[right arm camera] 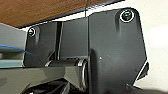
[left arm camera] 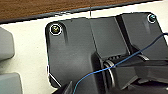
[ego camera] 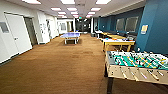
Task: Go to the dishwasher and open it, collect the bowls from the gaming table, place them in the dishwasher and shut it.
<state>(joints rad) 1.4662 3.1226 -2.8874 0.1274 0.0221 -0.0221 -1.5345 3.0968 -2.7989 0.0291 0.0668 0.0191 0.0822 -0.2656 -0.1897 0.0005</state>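
No dishwasher is in sight, so as far as these views go the task looks early: the robot stands in a long game room on brown carpet (ego camera: 62,65), and whether the dishwasher has been opened cannot be told. The likeliest gaming table is the yellow-edged wooden surface (ego camera: 117,42) well down the right side by the teal wall (ego camera: 155,27); small blue and dark things sit on it, too blurred to call bowls. Nearer, at the right, stands the foosball table (ego camera: 135,65), a pale wooden box with a green field, rods and handles, on a dark leg. Far down the middle is a blue ping-pong table (ego camera: 71,35), flat and thin-legged. White double doors (ego camera: 15,35) line the left wall under square ceiling lights. Both wrist views give the robot's matte dark plate over a smooth white body panel, with short-pile carpet beyond; whether either hand is open or closed I cannot tell.
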